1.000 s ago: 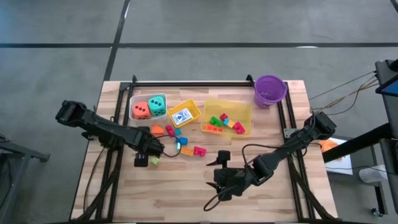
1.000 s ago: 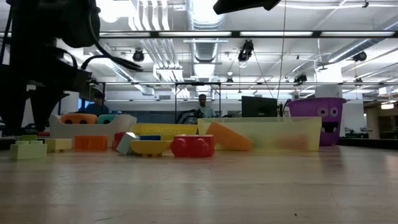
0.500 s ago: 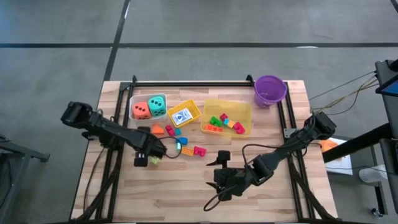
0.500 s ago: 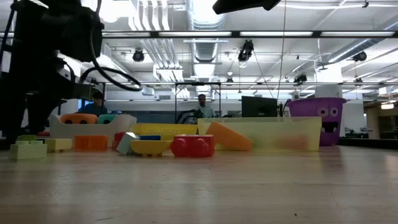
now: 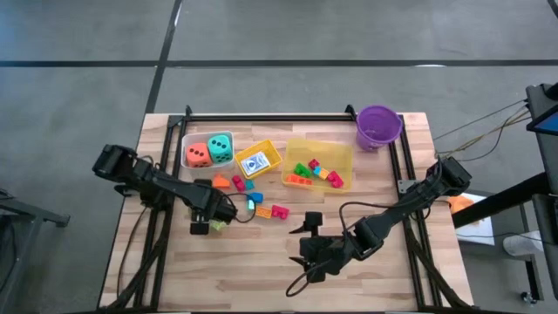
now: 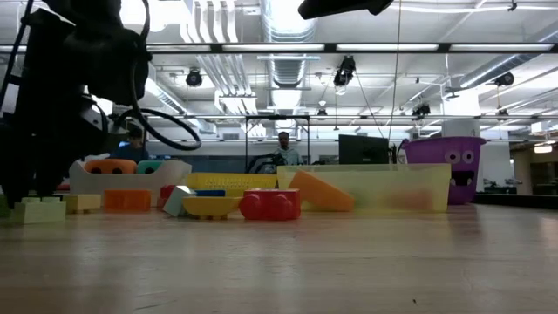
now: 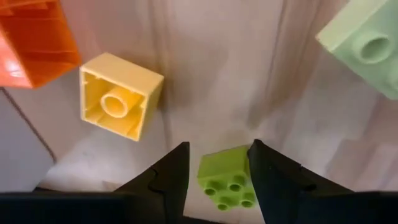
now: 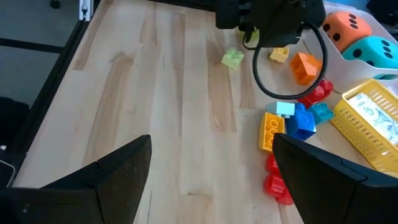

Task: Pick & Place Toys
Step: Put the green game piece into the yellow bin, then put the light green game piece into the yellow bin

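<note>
A lime green brick (image 7: 227, 180) lies studs-up on the wood between the two fingers of my left gripper (image 7: 219, 177), which points steeply down at the table's left-middle (image 5: 200, 225). The fingers stand close on either side of the brick, a narrow gap showing beside one finger (image 7: 177, 174). Close by lie a pale green brick (image 7: 367, 46), a yellow brick (image 7: 119, 96) lying hollow side up, and an orange brick (image 7: 34, 40). My right gripper (image 8: 211, 180) hangs open above the table's near middle (image 5: 309, 244), nothing between its fingers. My left gripper comes at the lime green brick from above, one finger on each of two opposite sides. One finger (image 7: 267, 174) stands right against the brick's side (image 7: 245, 171); whether it touches, I cannot tell. The brick sits flat on the table.
More loose bricks (image 5: 257, 208) lie at the table's middle. Behind them stand a clear bin with two dice (image 5: 207, 150), a yellow bin with a card box (image 5: 259, 160), a yellow-tinted bin of bricks (image 5: 318, 166) and a purple bucket (image 5: 378, 126). Bare wood lies near the front edge.
My left gripper has sunk to the table beside the green bricks and tipped more steeply down. The bricks have stayed where they were.
</note>
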